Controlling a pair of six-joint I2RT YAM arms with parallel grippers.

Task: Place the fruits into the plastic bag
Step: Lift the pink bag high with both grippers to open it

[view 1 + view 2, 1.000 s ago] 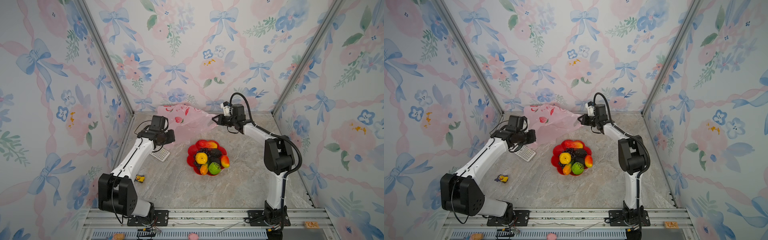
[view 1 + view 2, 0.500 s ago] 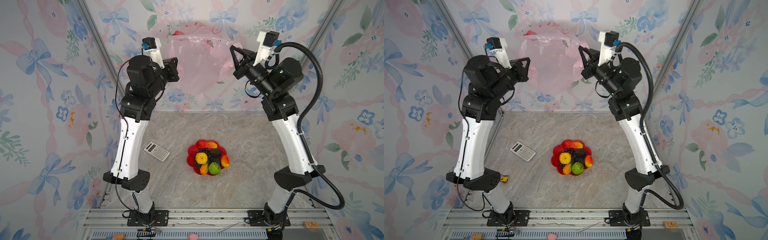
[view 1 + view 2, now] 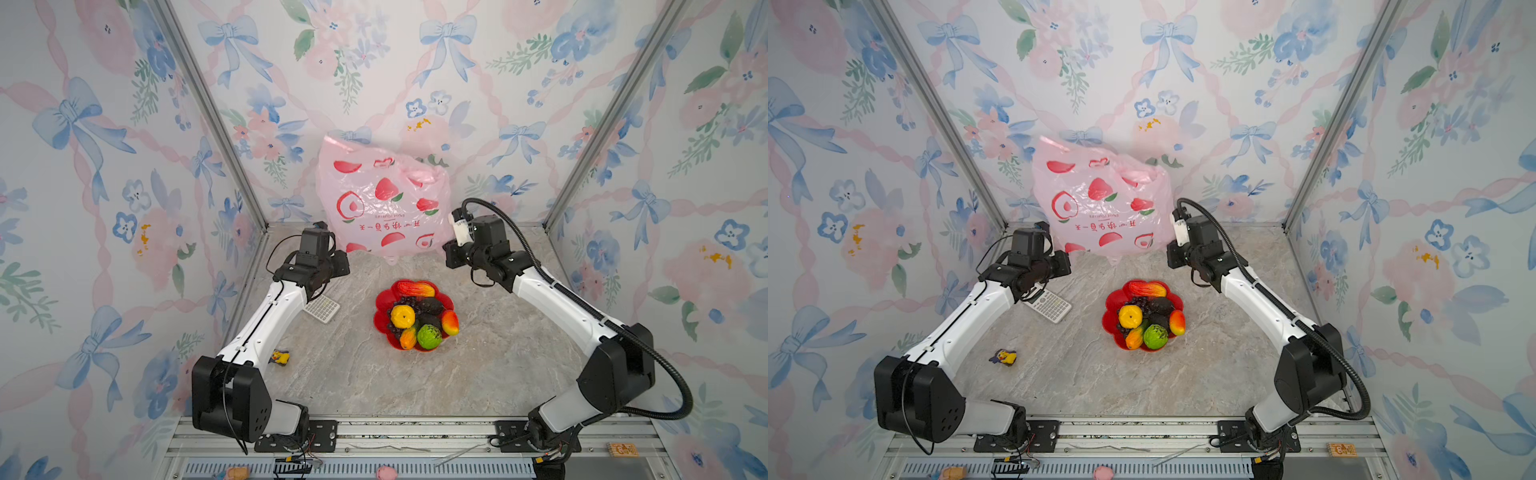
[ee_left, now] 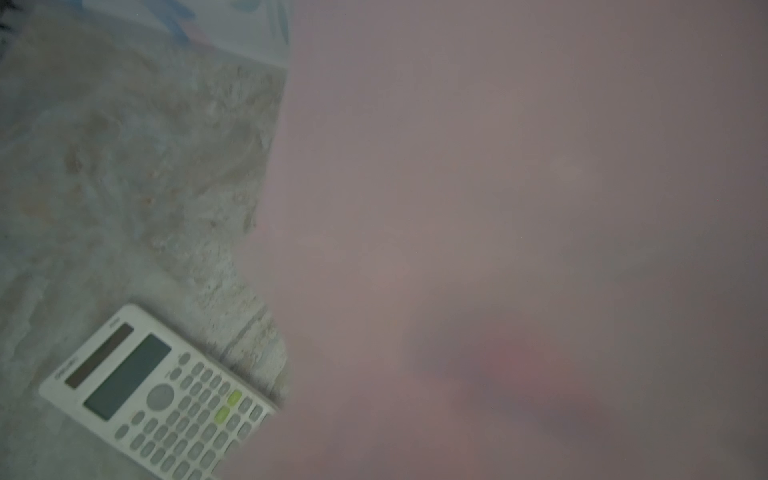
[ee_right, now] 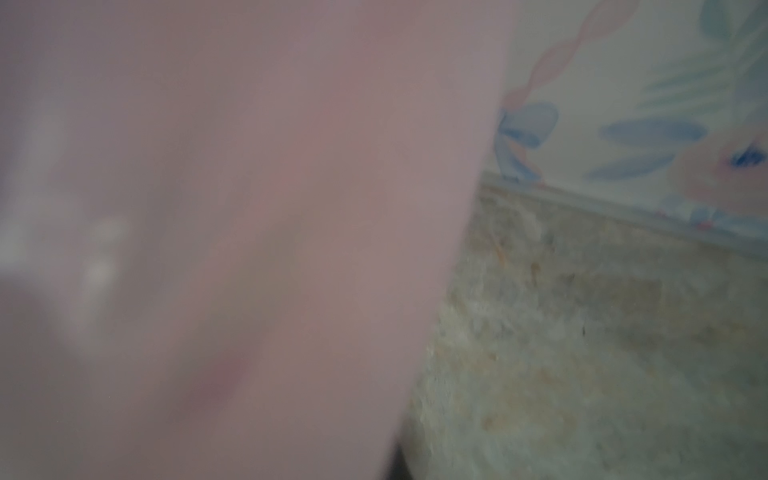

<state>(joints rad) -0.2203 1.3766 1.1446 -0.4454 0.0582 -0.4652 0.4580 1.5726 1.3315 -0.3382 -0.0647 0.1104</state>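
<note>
The pink plastic bag point(image 3: 382, 199) point(image 3: 1100, 195) stands puffed up against the back wall, its print upside down. My left gripper point(image 3: 347, 261) point(image 3: 1068, 264) sits at its lower left corner and my right gripper point(image 3: 446, 254) point(image 3: 1169, 255) at its lower right. Both are shut on the bag's edge, with the fingertips hidden under the film. Pink film point(image 4: 498, 208) point(image 5: 249, 208) fills most of both wrist views. The fruits lie on a red plate point(image 3: 380, 322): a yellow round one point(image 3: 402, 316), a green one point(image 3: 429, 336), a mango point(image 3: 415, 288), grapes point(image 3: 399, 301) and dark ovals point(image 3: 432, 306).
A white calculator point(image 3: 322, 308) point(image 4: 153, 395) lies on the marble table under my left arm. A small yellow duck toy point(image 3: 279, 357) sits nearer the front left. Floral walls close in the back and both sides.
Half a second ago both arms held the bag stretched high in the air. They have since come partway down, and the bag now billows upright between them.
</note>
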